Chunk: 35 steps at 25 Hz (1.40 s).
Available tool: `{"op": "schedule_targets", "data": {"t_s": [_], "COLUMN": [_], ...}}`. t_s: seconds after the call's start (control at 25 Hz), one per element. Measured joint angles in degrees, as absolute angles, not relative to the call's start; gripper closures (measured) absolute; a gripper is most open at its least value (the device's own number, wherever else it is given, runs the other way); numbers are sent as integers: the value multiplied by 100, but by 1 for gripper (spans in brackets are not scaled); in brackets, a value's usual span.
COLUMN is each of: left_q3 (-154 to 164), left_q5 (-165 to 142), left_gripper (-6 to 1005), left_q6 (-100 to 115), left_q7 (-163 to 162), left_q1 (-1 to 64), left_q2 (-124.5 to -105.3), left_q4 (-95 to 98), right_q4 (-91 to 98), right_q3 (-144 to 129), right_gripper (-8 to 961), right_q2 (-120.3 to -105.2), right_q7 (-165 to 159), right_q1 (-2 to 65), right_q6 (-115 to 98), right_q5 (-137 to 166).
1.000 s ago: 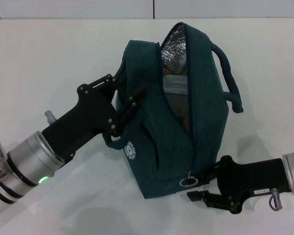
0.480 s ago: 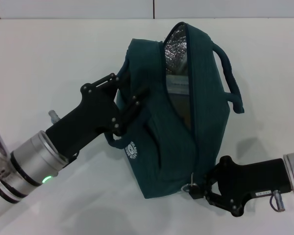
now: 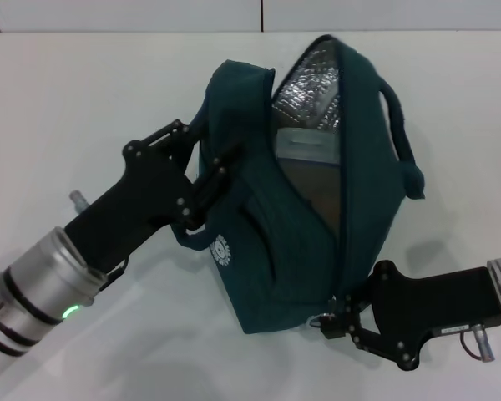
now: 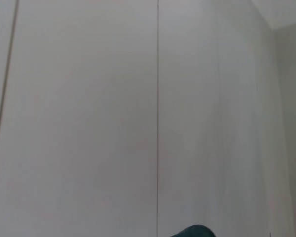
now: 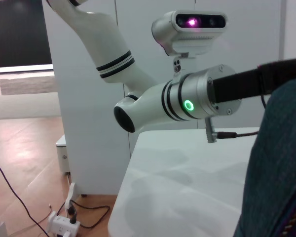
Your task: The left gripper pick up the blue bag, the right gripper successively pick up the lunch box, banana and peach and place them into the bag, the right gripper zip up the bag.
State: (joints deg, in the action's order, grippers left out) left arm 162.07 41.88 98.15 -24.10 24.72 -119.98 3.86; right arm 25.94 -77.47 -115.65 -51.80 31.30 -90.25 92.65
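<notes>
Nearest, at the blue bag's (image 3: 309,209) lower corner: right hand (image 3: 338,322), fingers pinched narrow on the metal ring pull (image 3: 320,320) of the zipper. One bag only, standing on the white tabletop (image 3: 83,100), mouth gaping, silver lining (image 3: 309,88) showing, one lunch box (image 3: 305,150) lid visible inside. On the bag's left side: left hand (image 3: 202,175), clamped on a padded handle. Farther side: second handle (image 3: 401,142) hanging free.

Left end effector (image 3: 202,180) partly open, right end effector (image 3: 338,324) pinched closed.
</notes>
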Motion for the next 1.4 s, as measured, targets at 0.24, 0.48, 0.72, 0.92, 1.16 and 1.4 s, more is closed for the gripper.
{"op": "schedule_targets", "data": {"t_s": [0.24, 0.48, 0.72, 0.92, 1.16, 1.4], "left_q3": [16205, 16223, 16212, 16267, 16268, 16268], "left_q5": [4317, 4317, 4371, 4173, 3599, 3179], "left_gripper": [539, 360, 253, 216, 231, 236], "left_q6": [10085, 9866, 10274, 10957, 11125, 10433], "left_q7": [-2428, -3294, -3628, -2338, -1558, -1422], "left_q1": [2327, 2380, 2220, 1682, 1146, 923], "left_q2": [-11976, -11953, -11945, -11967, -11973, -11991], "left_q4": [473, 208, -29, 15, -26, 13], "right_q4": [2625, 2645, 2673, 2696, 2914, 3024], "right_q3": [-7744, -7745, -7750, -7755, -7743, -7705], "right_gripper": [939, 939, 938, 938, 938, 938], "right_q2": [-11557, -11569, -11603, -11593, -11566, -11566], "right_q7": [-5112, -5002, -4970, -4921, -4921, -4756], "right_q1": [3138, 3130, 3142, 3182, 3210, 3201], "right_q6": [-9025, -9023, -9029, -9042, -9100, -9034], "right_q5": [9265, 9266, 9266, 9198, 9051, 8794]}}
